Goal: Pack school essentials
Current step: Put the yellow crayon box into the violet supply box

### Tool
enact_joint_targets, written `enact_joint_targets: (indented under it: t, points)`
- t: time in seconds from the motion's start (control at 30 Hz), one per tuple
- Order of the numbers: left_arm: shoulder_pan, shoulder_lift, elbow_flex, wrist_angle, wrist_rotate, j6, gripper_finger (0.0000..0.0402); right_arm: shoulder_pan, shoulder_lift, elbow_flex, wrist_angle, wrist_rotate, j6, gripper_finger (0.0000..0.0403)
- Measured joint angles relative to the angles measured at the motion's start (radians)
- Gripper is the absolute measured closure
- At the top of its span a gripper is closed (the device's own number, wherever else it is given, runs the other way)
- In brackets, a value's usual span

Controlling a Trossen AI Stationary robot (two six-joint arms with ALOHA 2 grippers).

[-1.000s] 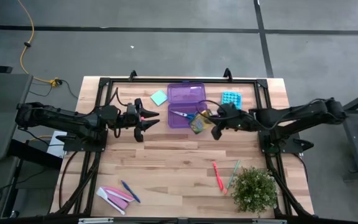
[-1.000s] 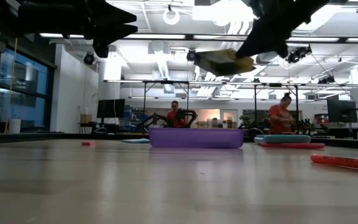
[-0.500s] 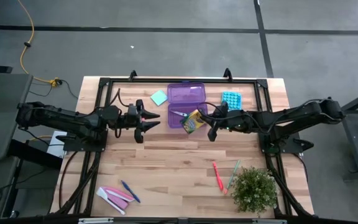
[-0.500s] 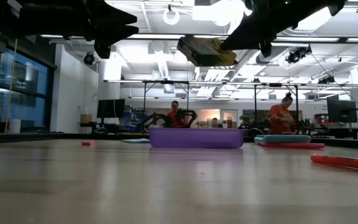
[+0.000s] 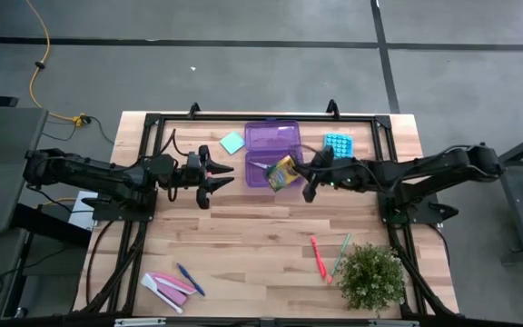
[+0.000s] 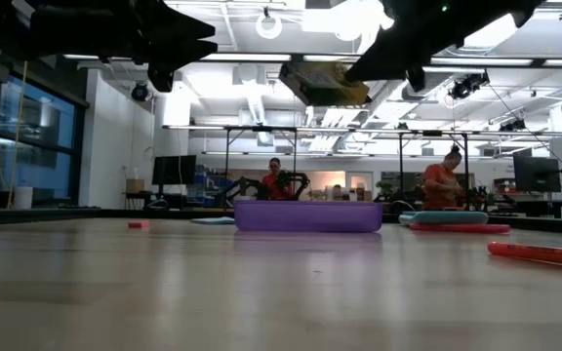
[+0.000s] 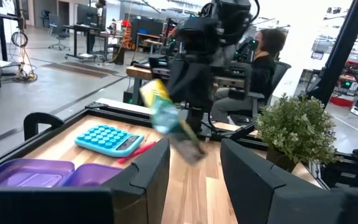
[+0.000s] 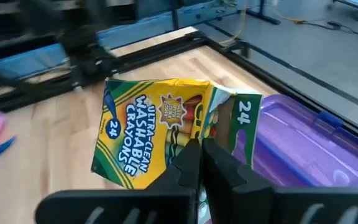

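Gripping the yellow crayon box (image 5: 282, 173) in the right claw (image 5: 300, 176), clenched on its edge, raised above the purple case (image 5: 271, 153) at the bench's (image 5: 243, 245) far middle. Seen slanted in the right wrist view (image 8: 160, 140), clear of the case below. Hovering left of the case, the left claw (image 5: 221, 175), fingers parted, gripping nothing. Lying near the front edge: orange-red pen (image 5: 317, 255), green pen (image 5: 341, 251), blue pen (image 5: 189, 279).
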Motion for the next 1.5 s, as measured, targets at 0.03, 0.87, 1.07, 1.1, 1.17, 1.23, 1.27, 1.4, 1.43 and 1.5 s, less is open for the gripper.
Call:
enact_joint_targets:
  t: [0.03, 0.87, 1.07, 1.1, 1.17, 1.23, 1.27, 1.4, 1.43, 1.5]
  points:
    - [0.0, 0.0, 0.0, 0.0, 0.0, 0.0, 0.027, -0.018, 0.006, 0.0, 0.004, 0.004, 0.006, 0.0403]
    - [0.002, 0.0, 0.0, 0.007, -0.001, 0.017, 0.027, -0.242, 0.491, 0.056, 0.188, -0.112, 0.515, 0.0403]
    - [0.002, 0.0, 0.0, 0.008, -0.001, 0.017, 0.027, -0.242, 0.548, 0.056, 0.283, -0.134, 0.597, 0.0403]
    - [0.002, 0.0, 0.0, 0.007, -0.001, 0.016, 0.027, -0.242, 0.554, 0.056, 0.296, -0.135, 0.605, 0.0403]
    - [0.002, 0.0, 0.0, 0.008, -0.001, 0.016, 0.027, -0.242, 0.566, 0.056, 0.303, -0.134, 0.621, 0.0403]
    - [0.002, 0.0, 0.0, 0.007, -0.001, 0.016, 0.027, -0.242, 0.582, 0.056, 0.295, -0.134, 0.639, 0.0403]
    - [0.002, 0.0, 0.0, 0.008, -0.001, 0.016, 0.027, -0.242, 0.59, 0.056, 0.304, -0.134, 0.65, 0.0403]
    - [0.002, 0.0, 0.0, 0.008, -0.001, 0.016, 0.027, -0.242, 0.609, 0.056, 0.34, -0.134, 0.662, 0.0403]
    - [0.002, 0.0, 0.0, 0.008, -0.001, 0.016, 0.027, -0.242, 0.615, 0.056, 0.341, -0.134, 0.662, 0.0403]
    - [0.002, 0.0, 0.0, 0.008, -0.001, 0.016, 0.027, -0.243, 0.621, 0.056, 0.343, -0.133, 0.663, 0.0403]
